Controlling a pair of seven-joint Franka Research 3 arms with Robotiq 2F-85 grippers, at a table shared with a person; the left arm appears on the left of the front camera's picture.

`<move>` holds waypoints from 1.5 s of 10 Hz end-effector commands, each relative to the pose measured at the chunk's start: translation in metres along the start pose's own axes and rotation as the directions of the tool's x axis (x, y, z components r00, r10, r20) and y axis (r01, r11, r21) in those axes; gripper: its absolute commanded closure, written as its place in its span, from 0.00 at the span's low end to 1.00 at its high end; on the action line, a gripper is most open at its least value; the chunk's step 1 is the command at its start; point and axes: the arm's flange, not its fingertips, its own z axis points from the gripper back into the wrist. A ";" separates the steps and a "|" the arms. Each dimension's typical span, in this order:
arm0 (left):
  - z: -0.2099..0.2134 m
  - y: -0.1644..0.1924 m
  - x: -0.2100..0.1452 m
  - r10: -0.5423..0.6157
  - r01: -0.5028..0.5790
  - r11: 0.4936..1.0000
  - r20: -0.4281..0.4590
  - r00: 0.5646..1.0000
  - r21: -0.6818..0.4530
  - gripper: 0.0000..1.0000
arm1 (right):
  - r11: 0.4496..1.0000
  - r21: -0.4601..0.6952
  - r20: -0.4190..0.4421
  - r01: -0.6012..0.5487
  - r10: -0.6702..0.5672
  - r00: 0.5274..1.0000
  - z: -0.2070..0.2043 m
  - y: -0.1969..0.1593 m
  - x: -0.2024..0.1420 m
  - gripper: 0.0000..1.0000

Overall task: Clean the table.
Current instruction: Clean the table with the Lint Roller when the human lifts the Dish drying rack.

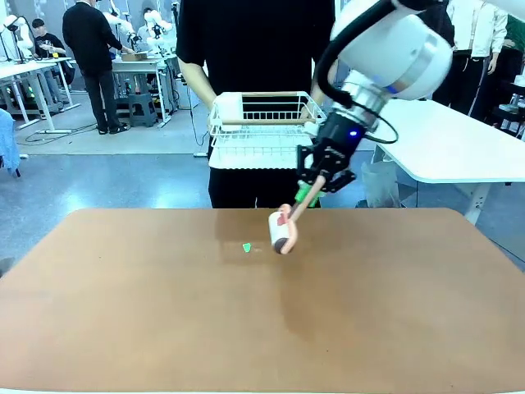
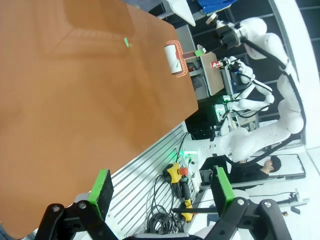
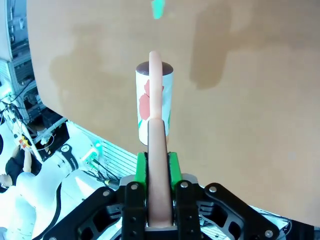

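Front view: Grips roller by its pink handle with right tool, jaws clamped shut on it. Holds drum above table, near far edge, just beside green scrap, likely so as to roll over and lift it. Behind, held out by a person: wire basket, purpose unclear.

Left wrist view: Holds left tool wide open, gripping nothing, off table's near edge, presumably clear of the work.

Right wrist view: Confirms handle pinched between green pads, scrap ahead of drum.
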 end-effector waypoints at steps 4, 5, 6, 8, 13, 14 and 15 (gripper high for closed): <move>0.002 -0.001 -0.003 -0.028 0.028 0.999 0.013 1.000 -0.019 0.00 | 0.999 0.043 0.060 0.031 -0.034 0.998 0.040 -0.098 -0.009 0.79; 0.002 -0.001 -0.003 -0.028 0.028 0.999 0.013 1.000 -0.019 0.00 | 0.996 0.074 0.062 0.043 -0.047 0.997 0.040 -0.113 -0.004 0.79; 0.002 -0.001 -0.003 -0.028 0.028 0.999 0.013 1.000 -0.019 0.00 | 0.997 0.069 0.062 0.043 -0.047 0.997 0.038 -0.122 -0.002 0.79; 0.002 -0.001 -0.003 -0.028 0.028 0.999 0.013 1.000 -0.019 0.00 | 0.994 0.101 0.065 0.047 -0.054 0.996 0.041 -0.127 -0.008 0.79; 0.002 -0.001 -0.003 -0.028 0.028 0.999 0.013 1.000 -0.019 0.00 | 0.996 0.058 0.057 0.067 -0.071 0.996 0.041 -0.132 0.000 0.79; 0.002 -0.001 -0.003 -0.028 0.028 0.999 0.013 1.000 -0.019 0.00 | 0.996 0.071 0.055 0.051 -0.055 0.997 0.040 -0.139 0.010 0.79; 0.002 -0.001 -0.003 -0.028 0.028 0.999 0.013 1.000 -0.019 0.00 | 0.994 0.077 0.039 0.072 -0.075 0.996 0.040 -0.148 0.021 0.79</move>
